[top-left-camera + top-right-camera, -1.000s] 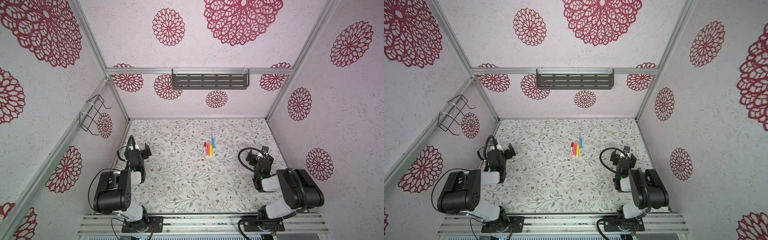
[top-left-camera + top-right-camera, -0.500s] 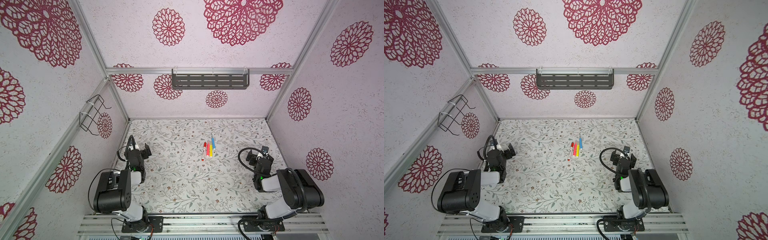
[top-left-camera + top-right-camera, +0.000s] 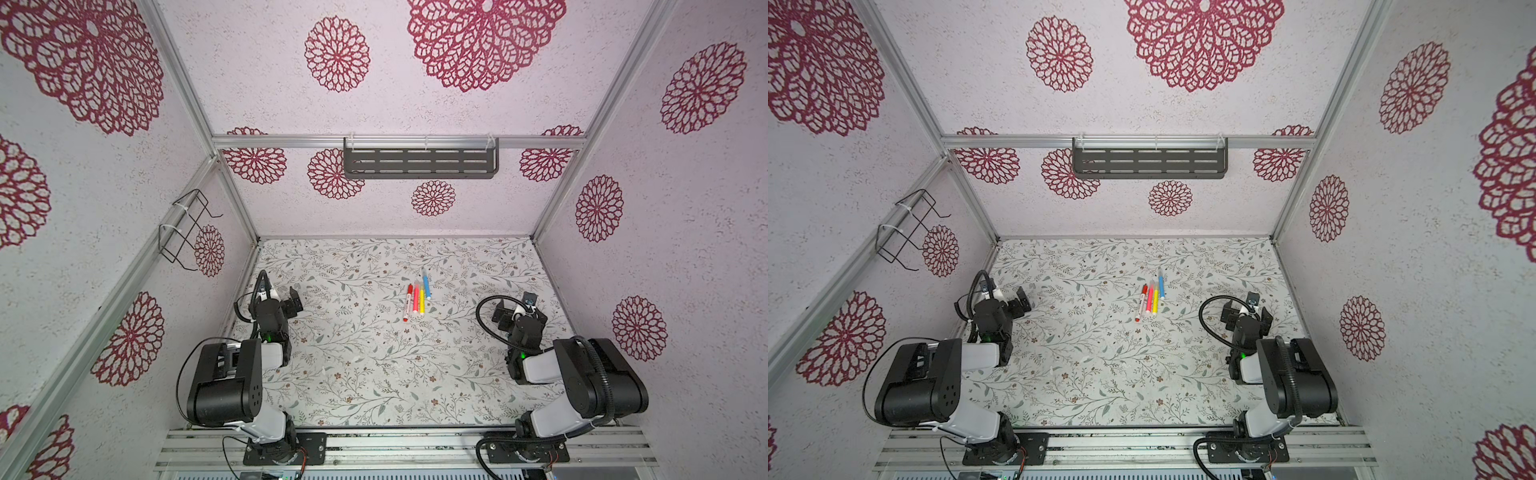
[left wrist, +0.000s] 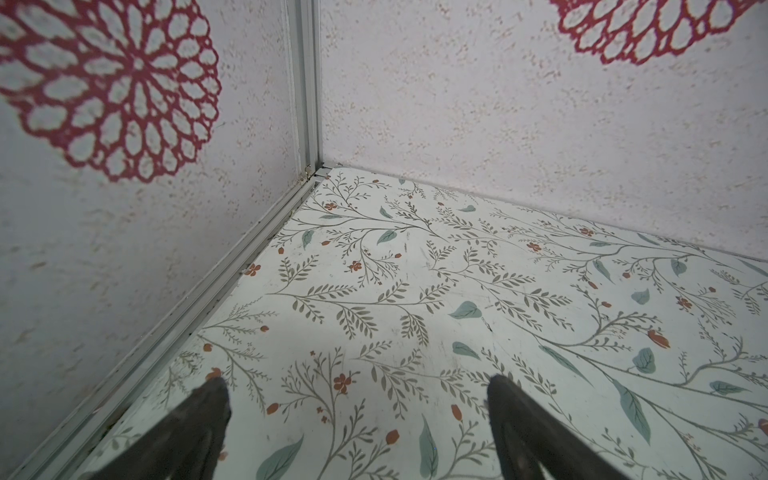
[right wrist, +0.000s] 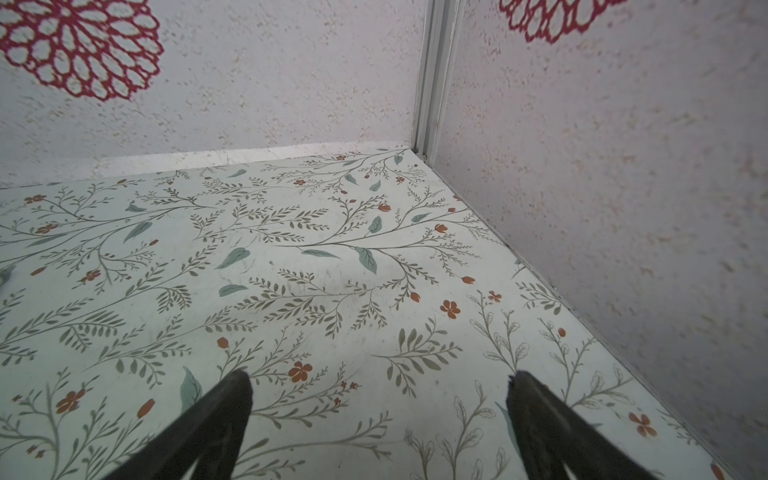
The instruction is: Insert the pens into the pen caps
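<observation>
Left tool (image 4: 357,388) and right tool (image 5: 380,384) gape empty by the worktop's (image 3: 374,399) side edges; gripping one of the bunched pens (image 3: 417,301) could scatter its neighbours.

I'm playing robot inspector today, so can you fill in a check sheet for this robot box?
Surface: floral table, flat, no spills seen.
Job's things: four pens lie side by side mid-table: white pen with red ends, pink-red pen, yellow pen, blue pen. Pen caps too small to make out.
Clutter: nothing seen.
Grippers: left gripper and right gripper have fingers open, holding nothing, far from the pens.
Cables: black cable loops on both arms, clear of the pens.
Surroundings: flowered walls, dark slotted shelf on the back wall, wire rack on a side wall.
</observation>
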You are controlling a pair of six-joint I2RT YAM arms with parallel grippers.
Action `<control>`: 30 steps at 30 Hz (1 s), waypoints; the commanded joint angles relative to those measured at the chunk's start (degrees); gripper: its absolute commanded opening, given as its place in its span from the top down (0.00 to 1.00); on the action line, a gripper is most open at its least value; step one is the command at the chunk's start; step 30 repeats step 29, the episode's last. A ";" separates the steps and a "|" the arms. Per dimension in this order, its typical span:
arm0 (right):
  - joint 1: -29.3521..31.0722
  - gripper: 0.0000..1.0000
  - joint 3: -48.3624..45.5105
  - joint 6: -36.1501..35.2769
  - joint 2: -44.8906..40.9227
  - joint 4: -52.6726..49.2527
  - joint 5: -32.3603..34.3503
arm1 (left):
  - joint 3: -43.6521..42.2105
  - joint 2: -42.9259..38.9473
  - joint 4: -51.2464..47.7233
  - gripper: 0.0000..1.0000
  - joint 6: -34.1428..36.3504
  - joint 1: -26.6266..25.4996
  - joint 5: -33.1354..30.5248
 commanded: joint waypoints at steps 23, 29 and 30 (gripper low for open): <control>0.37 0.01 0.08 -0.55 -0.91 1.39 0.25 | -0.14 -0.51 -0.16 0.01 1.13 -0.09 0.67; 0.38 0.01 0.07 -0.35 -0.95 1.30 0.02 | -0.29 -0.59 -0.02 0.01 1.21 -0.17 0.78; 0.38 0.01 0.07 -0.35 -0.95 1.30 0.02 | -0.29 -0.59 -0.02 0.01 1.21 -0.17 0.78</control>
